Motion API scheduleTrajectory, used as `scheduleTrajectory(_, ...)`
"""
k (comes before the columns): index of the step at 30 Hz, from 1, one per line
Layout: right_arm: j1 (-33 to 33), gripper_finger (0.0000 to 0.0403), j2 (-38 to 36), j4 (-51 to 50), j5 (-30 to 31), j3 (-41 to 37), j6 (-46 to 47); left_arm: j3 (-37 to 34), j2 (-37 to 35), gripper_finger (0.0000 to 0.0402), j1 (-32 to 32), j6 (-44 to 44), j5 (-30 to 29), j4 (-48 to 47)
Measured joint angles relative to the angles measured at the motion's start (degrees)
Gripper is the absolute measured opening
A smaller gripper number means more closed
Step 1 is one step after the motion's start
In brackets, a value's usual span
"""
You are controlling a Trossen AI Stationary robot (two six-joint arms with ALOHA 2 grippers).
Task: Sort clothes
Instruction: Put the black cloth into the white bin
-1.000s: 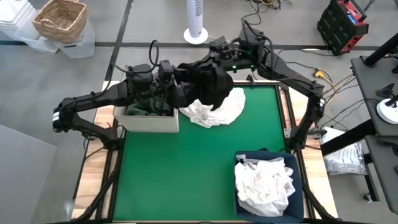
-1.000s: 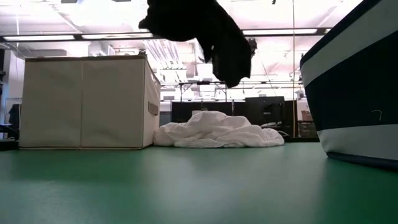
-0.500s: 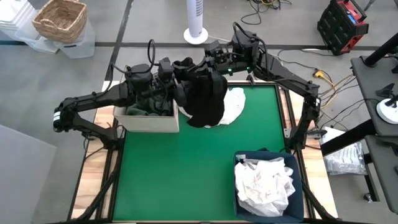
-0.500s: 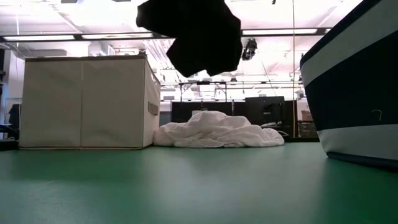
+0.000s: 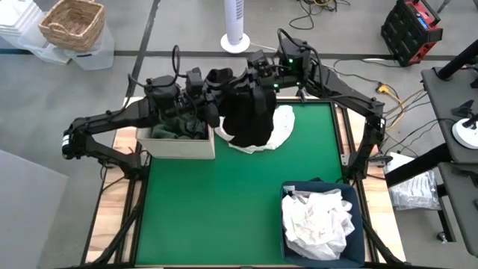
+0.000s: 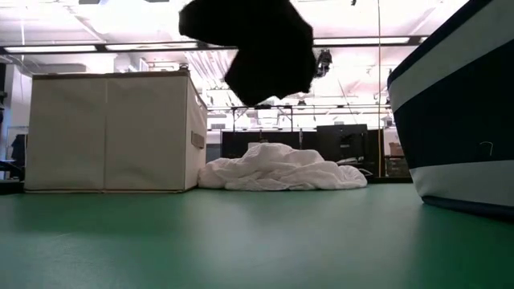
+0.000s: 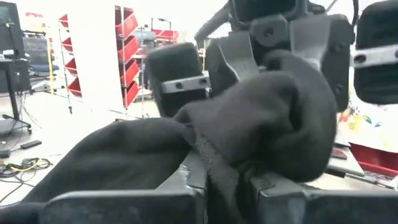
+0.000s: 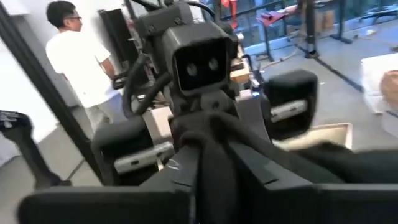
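Note:
A black garment point(image 5: 246, 116) hangs high above the table's far part, bunched between my two grippers; the low view shows the black garment point(image 6: 257, 48) well clear of the table. My left gripper point(image 5: 216, 88) reaches in level from the left and my right gripper point(image 5: 255, 78) from the right. Both are shut on the black garment. Below it a white garment point(image 5: 281, 127) lies crumpled on the green table. The beige box point(image 5: 179, 152) at the far left holds dark clothes. The navy bin point(image 5: 361, 224) at the near right holds white clothes. My left gripper pinches a bunched fold of the black garment point(image 7: 217, 174) between its two fingers, coming in level from the table's left. Several layers are gathered there. The cloth hangs below, clear of the table. My right gripper pinches another bunched part of the black garment point(image 8: 214, 158) between its two fingers, level from the table's right, facing the left gripper. The cloth is slack and hangs down clear of the table.
The beige box point(image 6: 108, 132) stands left of the white garment point(image 6: 281, 168); the navy bin point(image 6: 458, 120) looms at the right in the low view. The green table's middle and near left lie bare. A person point(image 8: 74, 56) stands in the room beyond the table.
The black garment, hanging long from my right gripper a second ago, has swung toward the box and drawn up into a shorter, wider bunch. My left gripper has met it and taken hold. The white garment has kept still.

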Motion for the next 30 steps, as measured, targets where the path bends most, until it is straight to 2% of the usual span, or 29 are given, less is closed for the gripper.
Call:
scheduleTrajectory(5,-0.3,0.0118,-1.4,-6.1,5.9,0.4,-1.0,5.4,-1.1,0.0014,0.0,0.3,-5.0,-6.9)
scheduleTrajectory(10,-0.6,0.0177,-2.1,-12.0,12.3,0.2,-3.2,16.3,-0.8,0.0014,-0.1,2.8,-10.7,-19.8)
scheduleTrajectory(14,-0.6,0.021,-3.0,-15.4,16.8,0.2,-4.6,26.5,0.1,0.0014,-0.2,5.2,-15.6,-29.8)
scheduleTrajectory(23,-1.0,0.0242,-3.1,-20.6,19.0,0.2,-5.8,48.2,2.2,0.0012,-0.2,6.0,-28.2,-54.6)
scheduleTrajectory(26,-1.0,0.0245,-3.0,-20.8,19.7,0.2,-5.8,52.5,2.8,0.0012,-0.2,5.9,-32.7,-60.2)
scheduleTrajectory(30,-1.0,0.024,-3.0,-20.8,19.7,0.2,-5.8,54.2,3.2,0.0012,-0.1,5.0,-38.2,-64.1)
